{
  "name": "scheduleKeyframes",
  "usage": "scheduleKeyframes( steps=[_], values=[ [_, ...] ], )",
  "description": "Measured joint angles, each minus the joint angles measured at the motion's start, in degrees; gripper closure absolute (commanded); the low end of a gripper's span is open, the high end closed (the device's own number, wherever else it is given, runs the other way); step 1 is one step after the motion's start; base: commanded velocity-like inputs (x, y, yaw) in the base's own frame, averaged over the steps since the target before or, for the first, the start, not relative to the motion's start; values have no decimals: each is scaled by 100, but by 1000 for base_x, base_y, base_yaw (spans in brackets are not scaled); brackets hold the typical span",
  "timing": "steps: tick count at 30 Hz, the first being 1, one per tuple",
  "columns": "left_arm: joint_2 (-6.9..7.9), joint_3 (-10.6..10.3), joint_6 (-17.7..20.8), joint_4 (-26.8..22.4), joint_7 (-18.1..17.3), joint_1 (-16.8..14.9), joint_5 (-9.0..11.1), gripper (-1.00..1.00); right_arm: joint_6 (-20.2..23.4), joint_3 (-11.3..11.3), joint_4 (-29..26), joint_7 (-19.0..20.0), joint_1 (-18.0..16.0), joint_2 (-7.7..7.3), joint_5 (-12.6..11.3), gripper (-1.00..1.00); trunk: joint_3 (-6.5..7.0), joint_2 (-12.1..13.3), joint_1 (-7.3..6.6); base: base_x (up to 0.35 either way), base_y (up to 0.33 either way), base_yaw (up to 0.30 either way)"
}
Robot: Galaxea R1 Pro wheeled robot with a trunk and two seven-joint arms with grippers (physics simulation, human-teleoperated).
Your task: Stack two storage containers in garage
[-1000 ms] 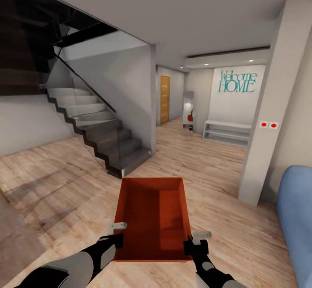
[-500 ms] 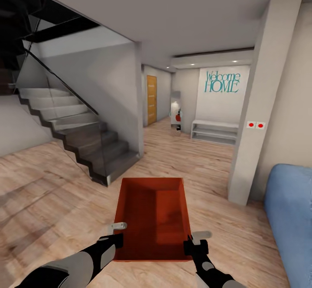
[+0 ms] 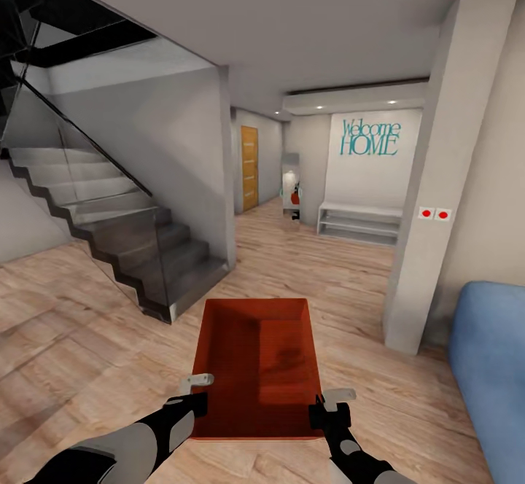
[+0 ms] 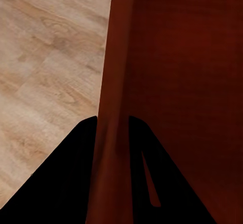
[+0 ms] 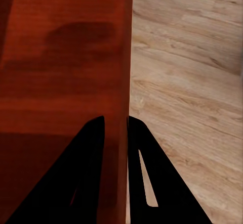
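Wood-plank floor (image 3: 350, 280) runs ahead of both grippers, well beyond the bin, to a hallway w/ a yellow-brown door (image 3: 249, 168) and "Welcome HOME" lettering (image 3: 370, 138) on the far wall. Grey staircase (image 3: 124, 229) w/ glass side panel sits ahead and off to the left gripper's side; pale pillar (image 3: 437, 178) and blue sofa (image 3: 492, 367) on the right gripper's side. White low shelf (image 3: 359, 223) under the lettering. Orange-red storage container (image 3: 257, 364) is held up off the floor btwn the two grippers, open top facing up. Left gripper (image 3: 191, 405) is clamped on the container's left wall; in the left wrist view one finger (image 4: 71, 178) sits each side of the wall. Right gripper (image 3: 326, 415) is clamped on the right wall the same way.
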Motion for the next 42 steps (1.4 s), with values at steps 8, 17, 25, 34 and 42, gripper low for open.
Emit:
scheduleKeyframes(
  steps=[8, 17, 25, 34, 42],
  values=[
    [2, 10, 1, 0, -1, 0, 0, 100, 21, 10, -20, 1, 1, -1, -2, 100, 0, 1, 0, 323, 0, 0],
    [1, 6, 2, 0, 0, 0, 0, 100, 14, 8, -12, 1, 0, 0, -4, 100, 0, 1, 0, 322, 0, 0],
    [-2, 2, 0, 2, 2, 0, 3, 100, 8, 8, -5, 6, 0, -3, -10, 100, 0, 0, 0, 323, 0, 0],
    [-3, 2, 0, 1, 3, 0, 2, 100, 7, 9, -4, 7, 0, -4, -11, 100, 0, 0, 0, 322, 0, 0],
    [-2, 1, 0, 0, 2, 0, 3, 100, 8, 10, -6, 7, 0, -3, -12, 100, 0, 0, 0, 323, 0, 0]
  ],
)
